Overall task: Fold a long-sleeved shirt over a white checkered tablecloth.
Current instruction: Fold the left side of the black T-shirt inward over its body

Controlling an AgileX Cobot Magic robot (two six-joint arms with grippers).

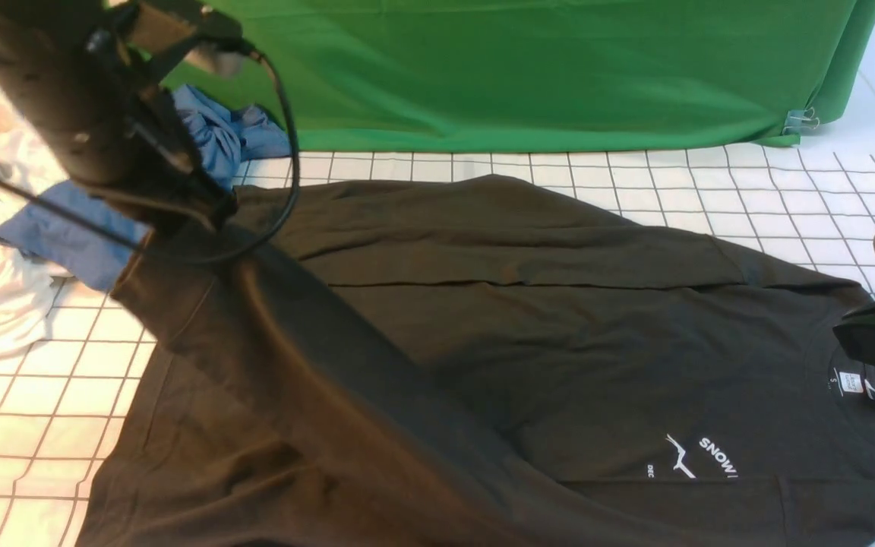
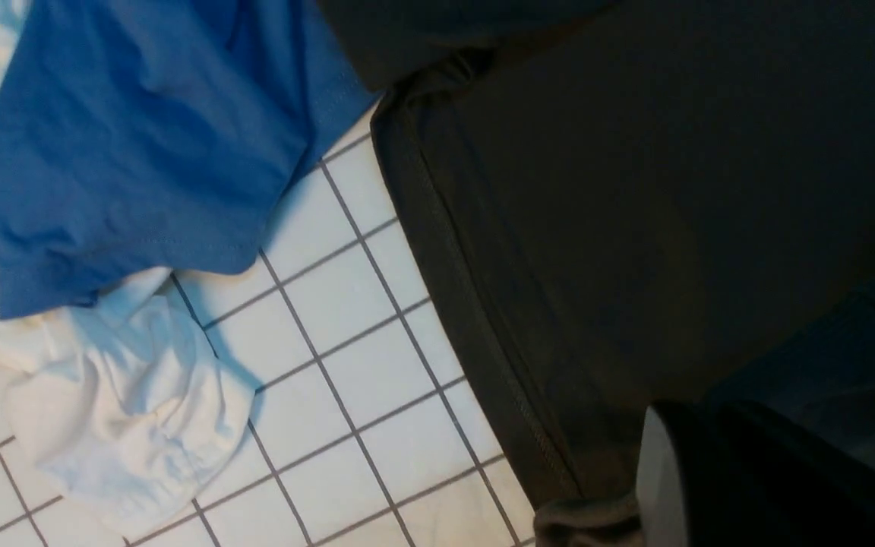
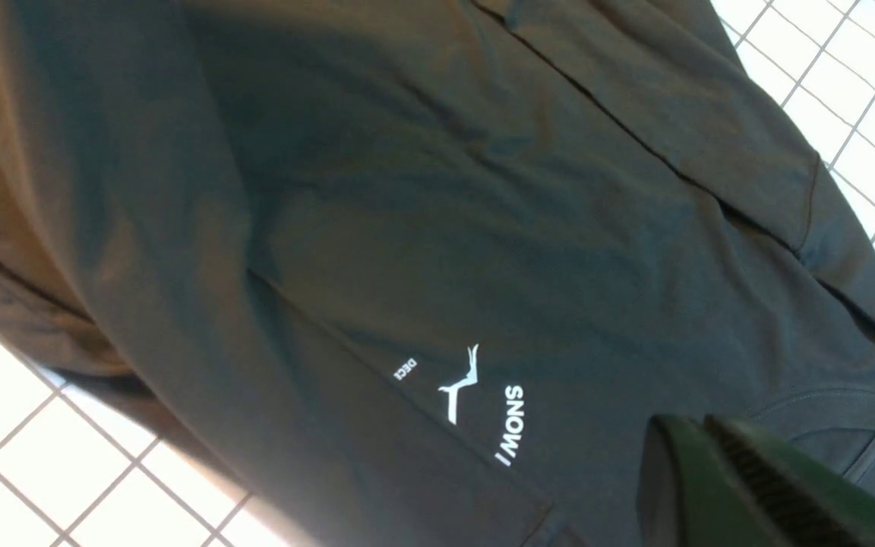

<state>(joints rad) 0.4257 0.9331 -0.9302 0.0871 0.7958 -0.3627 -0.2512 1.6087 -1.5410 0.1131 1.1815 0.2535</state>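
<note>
On checkered tablecloth, black long-sleeved shirt.

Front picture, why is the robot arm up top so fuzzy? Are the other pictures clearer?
Front view: left arm blurred, probably because it is moving; left wrist view: tablecloth grid crisp; right wrist view: long-sleeved shirt dim, white print still readable.
</note>
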